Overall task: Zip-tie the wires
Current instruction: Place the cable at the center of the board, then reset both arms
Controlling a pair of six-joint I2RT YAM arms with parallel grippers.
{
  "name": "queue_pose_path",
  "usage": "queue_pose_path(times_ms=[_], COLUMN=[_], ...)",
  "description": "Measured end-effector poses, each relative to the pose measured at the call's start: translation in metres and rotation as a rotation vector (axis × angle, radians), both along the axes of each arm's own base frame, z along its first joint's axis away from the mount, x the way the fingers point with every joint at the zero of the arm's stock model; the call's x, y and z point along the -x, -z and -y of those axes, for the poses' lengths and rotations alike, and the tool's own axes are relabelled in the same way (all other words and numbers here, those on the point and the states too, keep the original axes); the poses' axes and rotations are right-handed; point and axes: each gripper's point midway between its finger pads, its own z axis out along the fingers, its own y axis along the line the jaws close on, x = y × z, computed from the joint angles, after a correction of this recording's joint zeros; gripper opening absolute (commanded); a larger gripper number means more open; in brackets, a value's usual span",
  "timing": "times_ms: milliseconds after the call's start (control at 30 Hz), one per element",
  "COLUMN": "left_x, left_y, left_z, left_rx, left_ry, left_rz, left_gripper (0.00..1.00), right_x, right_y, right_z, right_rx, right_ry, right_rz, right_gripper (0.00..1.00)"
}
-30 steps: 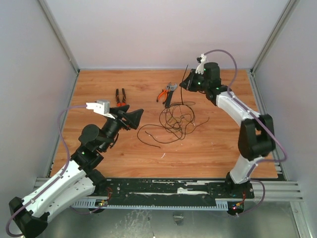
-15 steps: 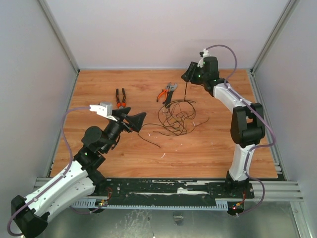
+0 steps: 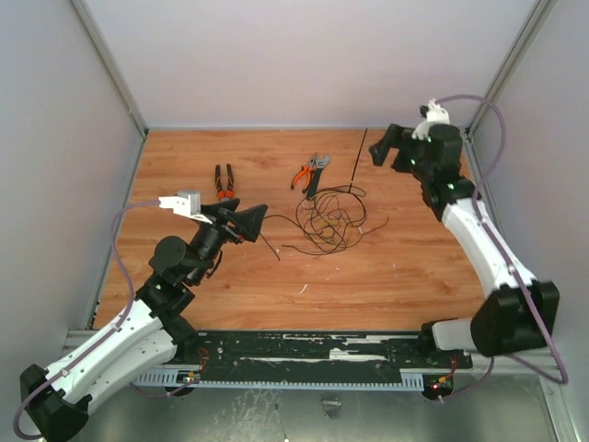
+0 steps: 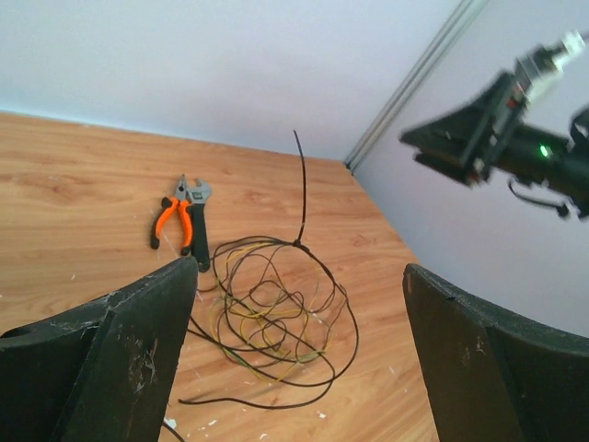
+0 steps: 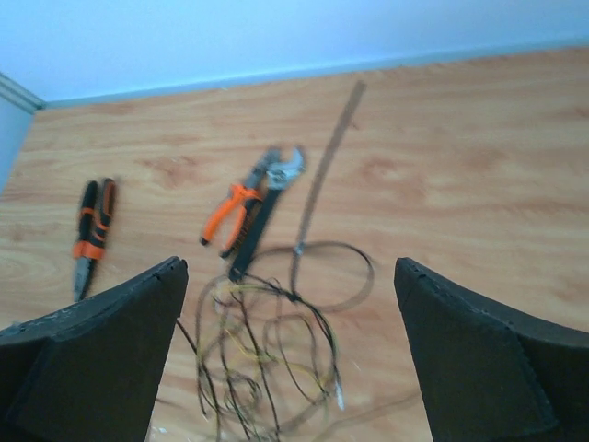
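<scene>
Wooden table (image 3: 414, 267) first, biggest thing here. One of it, holding everything else.

My two arms next. My left claw (image 3: 253, 219) hangs at 9 o'clock of the bundle, fingers wide apart with nothing between them. It is aimed at the bundle, I'd say so its camera can watch the job. My right claw (image 3: 379, 147) is at 2 o'clock of the bundle, up off the wood and near the far-right corner. Its fingers are also spread and it holds nothing (its wrist view shows only bare table and parts in the gap). Neither claw touches anything.

Wires (image 3: 327, 221): one loose tangle of many thin dark loops, lying flat near table centre with a stray end trailing toward 8 o'clock. I can't count the separate strands.

Tools, three in all, sit on the far side, likely parked clear of the work.
- One black-and-orange pliers (image 3: 223, 180), alone at 10 o'clock of the bundle.
- One orange-handled pliers (image 3: 302, 175) at 12 o'clock.
- One black-handled tool (image 3: 316, 177) with a grey head, lying right against the orange-handled pliers.

Zip tie (image 3: 357, 161): one thin black strip. Its near end meets the top of the bundle at 1 o'clock and the tail runs toward 12. In the left wrist view the tail stands up from the loops. My guess is the tie is already caught around some strands and that is what props it up. I can't tell whether it is cinched tight.

A few white scraps (image 3: 304, 288) lie at 6 o'clock, too small to count.
</scene>
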Motion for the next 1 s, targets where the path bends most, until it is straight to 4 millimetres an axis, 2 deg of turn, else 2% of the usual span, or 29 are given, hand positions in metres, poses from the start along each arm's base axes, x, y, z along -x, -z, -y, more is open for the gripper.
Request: queue_pose_path(times_ms=[67,200,300,400,467,633,733,1000], left_x=[0.000,0.000,-0.002,-0.006,-0.009,-0.015,-0.017,-0.037], left_y=[-0.002,-0.007,-0.009,-0.007,-0.006,0.000,0.010,0.051], left_z=[-0.005,-0.018,-0.028,-0.039,-0.049,-0.085,-0.109,-0.154], left_rx=[0.020,0.048,0.058,0.055,0.053,0.045,0.040,-0.028], left_ry=[-0.022,-0.078,-0.127,-0.182,-0.230,-0.388,-0.484,-0.657], left_rz=[-0.005,-0.002,-0.001,-0.009,-0.014,-0.016,-0.014,-0.087], left_gripper=[0.98,0.98,0.98,0.98,0.98,0.98,0.98,0.98], right_x=[0.020,0.064,0.087,0.092,0.092,0.109,0.120,0.112], right_y=[0.006,0.035,0.047,0.053,0.064,0.133,0.160,0.164], right_z=[0.019,0.055,0.075,0.096,0.108,0.123,0.131,0.141], right_rx=[0.018,0.075,0.109,0.139,0.166,0.251,0.291,0.313], right_ry=[0.046,0.139,0.188,0.251,0.288,0.322,0.349,0.403], right_rz=[0.004,0.000,0.021,0.056,0.070,0.046,0.068,0.246], right_gripper=[0.99,0.99,0.99,0.99,0.99,0.99,0.99,0.99])
